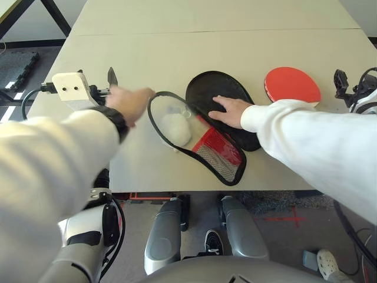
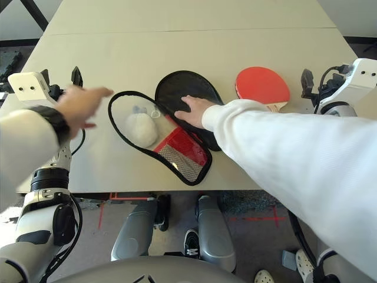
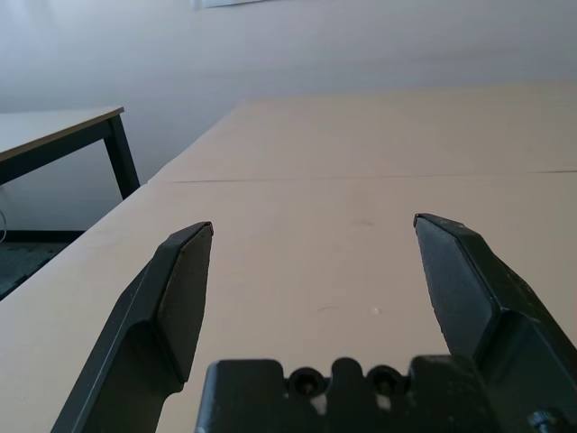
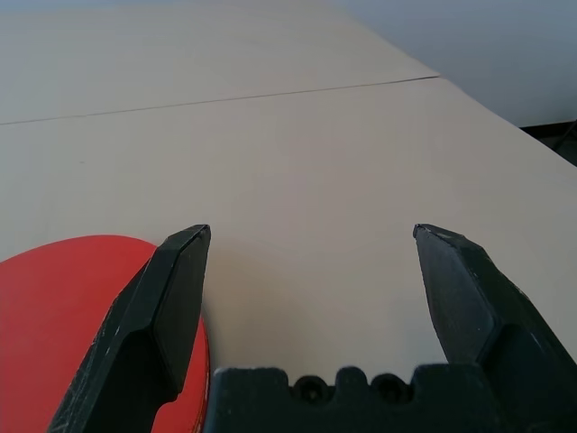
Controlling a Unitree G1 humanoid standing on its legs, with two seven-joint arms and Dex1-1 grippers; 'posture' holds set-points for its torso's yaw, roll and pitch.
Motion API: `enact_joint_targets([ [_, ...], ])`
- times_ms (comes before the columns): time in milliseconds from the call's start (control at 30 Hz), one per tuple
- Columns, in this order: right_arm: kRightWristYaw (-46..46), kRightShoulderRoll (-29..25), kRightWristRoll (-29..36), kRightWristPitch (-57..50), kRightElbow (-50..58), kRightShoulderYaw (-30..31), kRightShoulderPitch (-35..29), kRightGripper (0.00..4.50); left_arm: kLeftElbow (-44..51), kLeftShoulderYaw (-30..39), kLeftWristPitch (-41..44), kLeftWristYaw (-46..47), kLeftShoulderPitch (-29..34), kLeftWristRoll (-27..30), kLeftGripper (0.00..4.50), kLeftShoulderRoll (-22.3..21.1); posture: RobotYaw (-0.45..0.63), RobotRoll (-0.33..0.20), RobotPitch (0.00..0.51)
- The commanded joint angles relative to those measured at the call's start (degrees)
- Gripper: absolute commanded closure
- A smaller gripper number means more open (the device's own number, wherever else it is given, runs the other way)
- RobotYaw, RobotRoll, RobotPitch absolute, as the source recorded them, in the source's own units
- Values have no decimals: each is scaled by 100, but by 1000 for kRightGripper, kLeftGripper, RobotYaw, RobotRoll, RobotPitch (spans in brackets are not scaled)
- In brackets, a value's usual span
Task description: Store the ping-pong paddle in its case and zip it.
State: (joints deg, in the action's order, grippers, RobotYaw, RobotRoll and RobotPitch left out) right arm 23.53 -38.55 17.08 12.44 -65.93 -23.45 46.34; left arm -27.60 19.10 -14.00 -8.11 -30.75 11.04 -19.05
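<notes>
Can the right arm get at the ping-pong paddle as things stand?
Probably yes. The right tool is open beside the ping-pong paddle, with bare table between them. The person's sleeve lies over the paddle's handle, not across that path.

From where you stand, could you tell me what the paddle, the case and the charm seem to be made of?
The ping-pong paddle: smooth matte red face, probably rubber. The case: soft fabric by its floppy look, with black lining and a black mesh pocket over red. The charm: white fluffy plush.

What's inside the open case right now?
The case lies open, holding only a white plush charm. A person's hand presses its black lining, covering part. The paddle lies outside.
</notes>
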Motion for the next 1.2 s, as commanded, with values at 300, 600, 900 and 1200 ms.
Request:
enact_joint_targets([
  [300,9,-21,26,20,-148,-94,51,10,420,11,558,-94,-151,171,0,-222,27,0,237],
  [600,118,-15,30,-44,-169,-82,115,10,2535,-635,2894,-1310,-514,1077,0,-739,50,0,231],
  [900,552,15,177,-697,104,-64,342,10,4208,-1732,4586,-2675,-377,1907,0,-1050,28,0,235],
  [1200,-142,-140,-59,-2768,2662,329,-187,10,4177,-2104,4803,-3086,-386,1805,0,-1029,-30,0,237],
])
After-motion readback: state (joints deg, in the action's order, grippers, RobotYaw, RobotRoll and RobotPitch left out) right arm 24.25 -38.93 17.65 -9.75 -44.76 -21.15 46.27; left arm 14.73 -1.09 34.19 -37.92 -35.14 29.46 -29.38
